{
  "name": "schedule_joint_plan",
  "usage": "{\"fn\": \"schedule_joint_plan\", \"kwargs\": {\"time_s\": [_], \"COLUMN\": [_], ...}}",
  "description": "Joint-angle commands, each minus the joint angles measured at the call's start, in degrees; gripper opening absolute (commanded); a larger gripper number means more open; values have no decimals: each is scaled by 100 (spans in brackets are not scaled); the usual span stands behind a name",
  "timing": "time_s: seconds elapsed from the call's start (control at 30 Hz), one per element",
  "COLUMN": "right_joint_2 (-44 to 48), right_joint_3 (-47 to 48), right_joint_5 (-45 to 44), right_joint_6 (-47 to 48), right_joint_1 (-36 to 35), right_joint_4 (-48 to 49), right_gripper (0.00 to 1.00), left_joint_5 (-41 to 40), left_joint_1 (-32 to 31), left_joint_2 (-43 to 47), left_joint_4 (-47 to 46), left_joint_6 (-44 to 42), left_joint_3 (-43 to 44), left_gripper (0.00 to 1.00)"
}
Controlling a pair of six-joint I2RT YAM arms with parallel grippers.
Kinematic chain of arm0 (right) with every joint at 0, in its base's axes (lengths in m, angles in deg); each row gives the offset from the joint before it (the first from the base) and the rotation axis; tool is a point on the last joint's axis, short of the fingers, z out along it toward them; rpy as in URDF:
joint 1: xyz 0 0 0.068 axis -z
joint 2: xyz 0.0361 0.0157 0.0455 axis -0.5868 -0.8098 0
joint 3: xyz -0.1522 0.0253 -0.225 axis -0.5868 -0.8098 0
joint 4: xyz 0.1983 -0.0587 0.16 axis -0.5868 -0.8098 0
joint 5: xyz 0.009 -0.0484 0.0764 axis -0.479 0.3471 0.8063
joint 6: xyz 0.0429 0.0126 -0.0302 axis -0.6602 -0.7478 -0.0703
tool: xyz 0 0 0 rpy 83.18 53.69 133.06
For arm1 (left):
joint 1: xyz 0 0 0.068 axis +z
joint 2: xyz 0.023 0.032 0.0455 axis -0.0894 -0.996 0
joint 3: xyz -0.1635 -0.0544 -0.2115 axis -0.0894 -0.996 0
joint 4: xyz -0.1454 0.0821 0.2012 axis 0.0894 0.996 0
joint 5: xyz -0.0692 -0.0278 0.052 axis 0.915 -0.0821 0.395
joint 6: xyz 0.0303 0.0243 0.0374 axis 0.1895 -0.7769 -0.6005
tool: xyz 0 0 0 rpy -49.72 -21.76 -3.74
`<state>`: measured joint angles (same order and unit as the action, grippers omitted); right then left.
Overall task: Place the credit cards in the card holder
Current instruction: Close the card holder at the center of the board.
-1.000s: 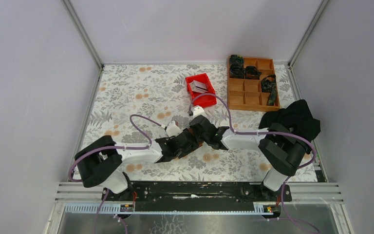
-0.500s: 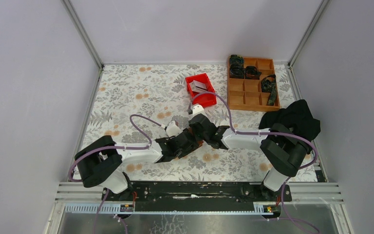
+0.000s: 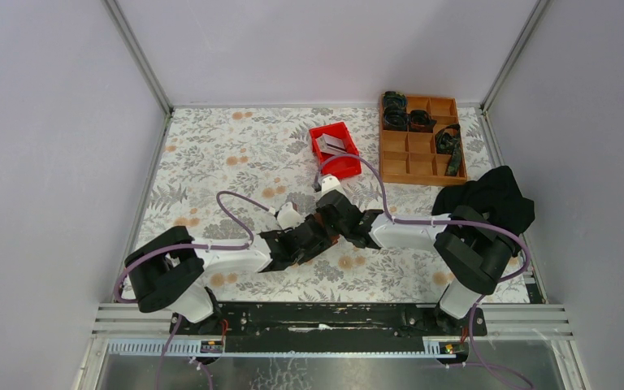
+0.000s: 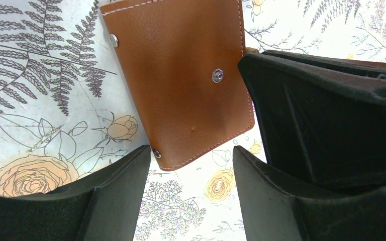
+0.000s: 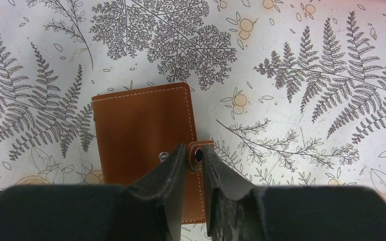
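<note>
We find the card holder (image 5: 143, 135) on the table (image 3: 211, 154), between the left gripper (image 4: 191, 155) and the right gripper (image 5: 195, 150). Behind it stands the bin (image 3: 343, 168) holding credit cards (image 3: 333, 145). The compartment tray (image 3: 418, 166) lies right of the bin, the cloth (image 3: 487, 203) before the tray.

Your left arm (image 3: 227, 258) and right arm (image 3: 406, 234) pair white links with chunky black joints. A purple cable (image 3: 236, 194) loops along each. Your fingers (image 4: 115, 201) are matte black wedges.

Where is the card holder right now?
The card holder lies on the tablecloth at mid-table; in the right wrist view its snap tab sits between the jaws of the right gripper, and the left gripper hovers over one corner.
</note>
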<state>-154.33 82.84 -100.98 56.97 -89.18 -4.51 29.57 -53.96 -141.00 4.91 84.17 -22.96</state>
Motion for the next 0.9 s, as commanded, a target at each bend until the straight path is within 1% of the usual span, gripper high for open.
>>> {"fn": "schedule_joint_plan", "kwargs": {"time_s": [0.0, 0.27, 0.53, 0.67, 0.87], "right_joint_2": [191, 362, 427, 380, 298], "right_joint_3": [112, 51, 12, 40, 87], "right_joint_5": [-62, -113, -49, -22, 41], "right_joint_6": [12, 20, -28, -50, -55], "right_joint_1": [-55, -60, -54, -54, -56], "right_joint_4": [10, 26, 70, 46, 13], "right_gripper": [24, 18, 21, 24, 21], "left_joint_5": [538, 488, 465, 465, 444], "left_joint_1": [-209, -260, -328, -340, -358], "left_joint_2": [-546, -509, -448, -406, -410], "left_joint_4": [1431, 1523, 1577, 1577, 1595], "left_joint_6": [89, 148, 242, 288, 314], "left_joint_3": [-498, -495, -553, -592, -583], "left_gripper": [70, 70, 70, 70, 70]}}
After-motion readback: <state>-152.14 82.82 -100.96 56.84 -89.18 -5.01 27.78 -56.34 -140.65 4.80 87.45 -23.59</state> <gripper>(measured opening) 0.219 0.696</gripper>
